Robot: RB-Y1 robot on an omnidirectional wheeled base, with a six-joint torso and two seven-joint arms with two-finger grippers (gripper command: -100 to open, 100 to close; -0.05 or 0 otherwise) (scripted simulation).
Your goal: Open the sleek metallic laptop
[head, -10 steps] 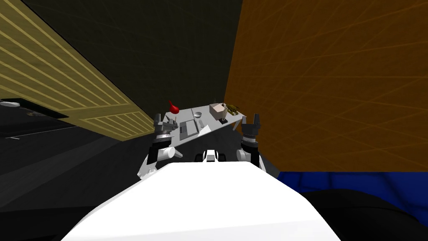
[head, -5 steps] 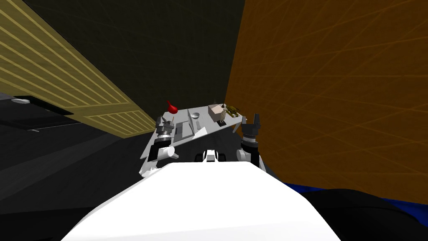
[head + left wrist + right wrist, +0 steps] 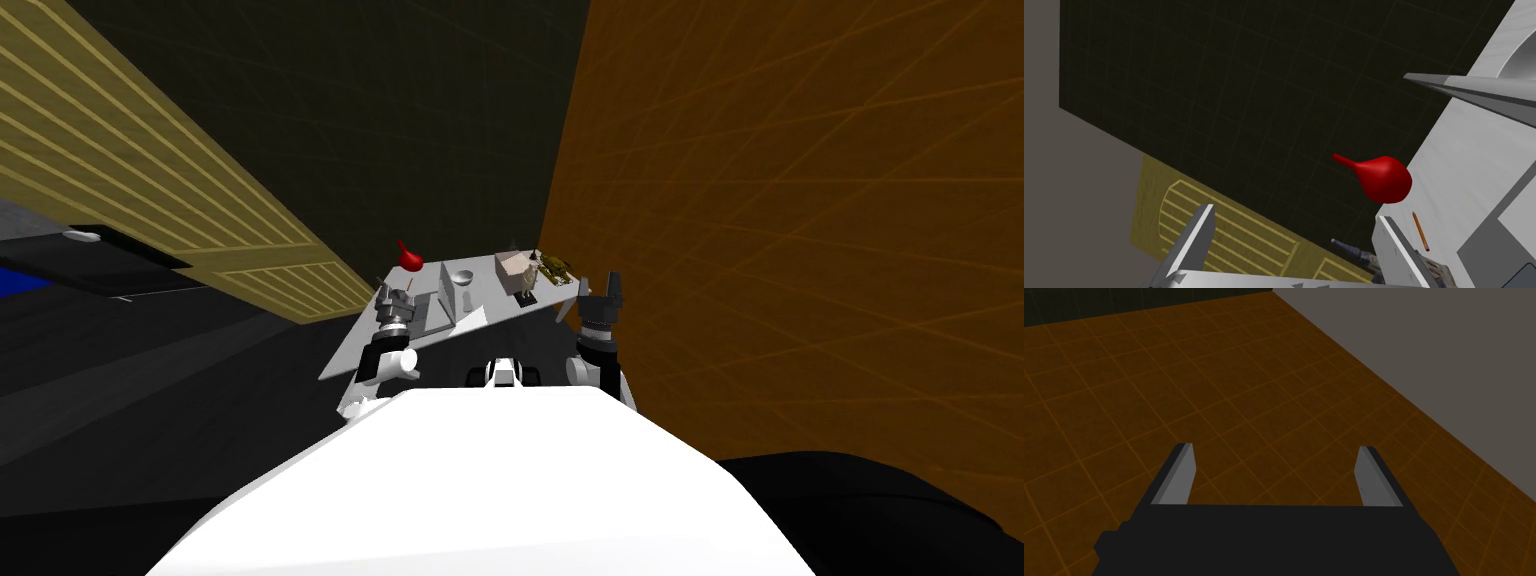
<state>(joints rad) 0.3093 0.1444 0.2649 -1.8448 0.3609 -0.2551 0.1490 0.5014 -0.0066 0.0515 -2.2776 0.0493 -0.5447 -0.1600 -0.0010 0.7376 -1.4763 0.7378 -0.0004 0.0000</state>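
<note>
Both spread, empty: left pincer (image 3: 1296, 214) beside the grey laptop (image 3: 435, 312) on the worktop (image 3: 350, 355), right pincer (image 3: 1276, 447) near the worktop's edge

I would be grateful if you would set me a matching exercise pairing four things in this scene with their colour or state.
Things:
1 vase
2 pencil
3 laptop
4 right gripper

Colour or state:
A grey, lid partly raised
B open, holding nothing
C red
D orange, lying flat

Pairs: 1-C, 2-D, 3-A, 4-B
</note>
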